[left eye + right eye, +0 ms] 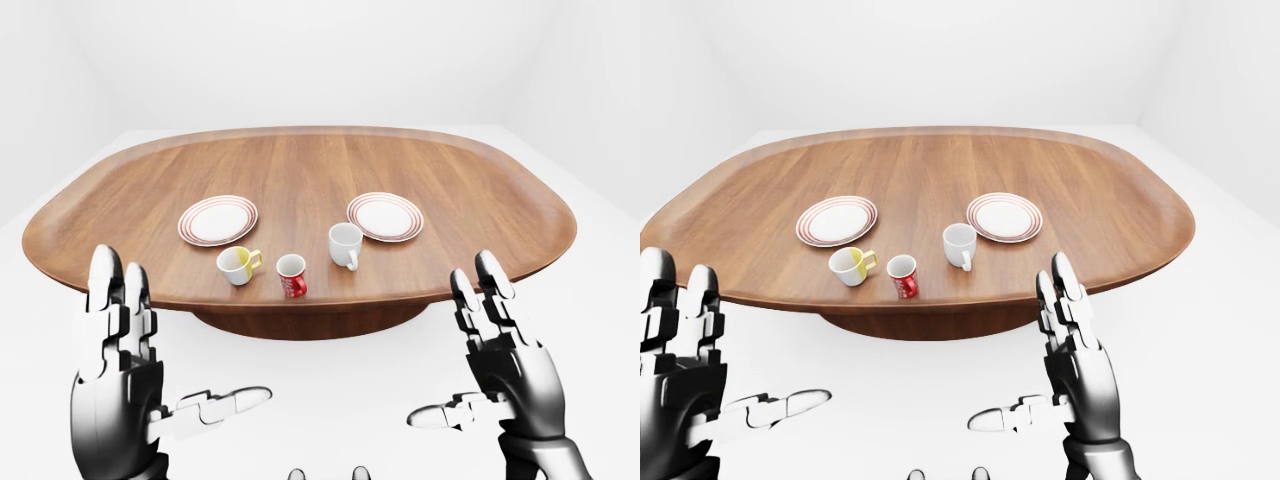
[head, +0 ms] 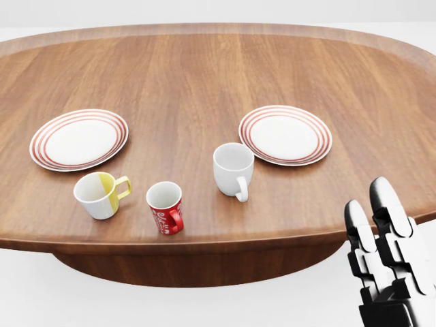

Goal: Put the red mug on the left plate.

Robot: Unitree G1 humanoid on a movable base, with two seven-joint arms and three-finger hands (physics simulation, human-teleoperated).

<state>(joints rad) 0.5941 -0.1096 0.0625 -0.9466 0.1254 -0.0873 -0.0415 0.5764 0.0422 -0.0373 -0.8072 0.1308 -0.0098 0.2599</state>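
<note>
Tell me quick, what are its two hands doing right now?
Left hand: open, fingers spread, holding nothing.
Right hand: open, fingers spread, holding nothing.

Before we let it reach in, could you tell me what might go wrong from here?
The red mug stands between the yellow mug and the white mug, so an open hand closing in could knock a neighbour. It also sits near the table edge and might be pushed off. Both the left hand and right hand are off the table.
</note>
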